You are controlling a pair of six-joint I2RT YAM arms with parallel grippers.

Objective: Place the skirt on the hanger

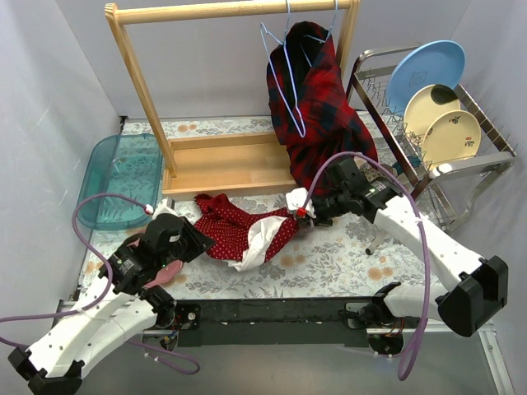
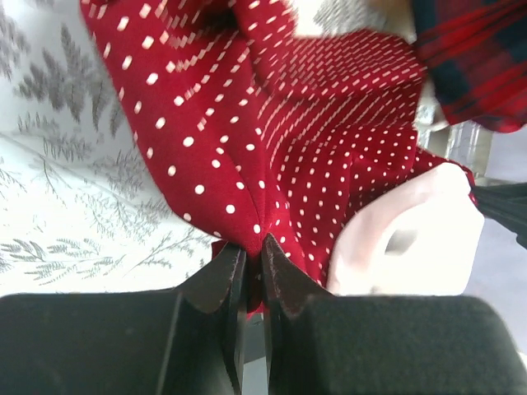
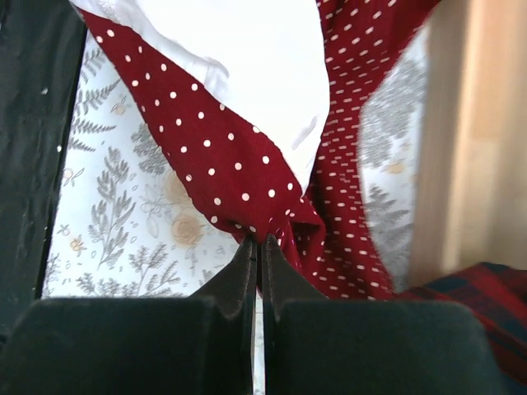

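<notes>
A red skirt with white dots and a white lining [image 1: 243, 228] is held up over the floral table, in front of the wooden rack. My left gripper [image 1: 196, 233] is shut on its left edge; in the left wrist view the fabric [image 2: 272, 148] is pinched between the black fingers [image 2: 254, 255]. My right gripper [image 1: 303, 211] is shut on its right corner; in the right wrist view the fabric [image 3: 239, 177] is pinched at the fingertips [image 3: 258, 247]. A light blue hanger [image 1: 284, 78] hangs empty on the rack's rail, beside a red and dark plaid garment [image 1: 317, 107] on another hanger.
The wooden clothes rack [image 1: 218, 156] stands at the back. A teal tray [image 1: 123, 181] lies at the far left. A metal dish rack with plates [image 1: 428, 115] stands at the right. A pink object [image 1: 165, 274] lies under my left arm.
</notes>
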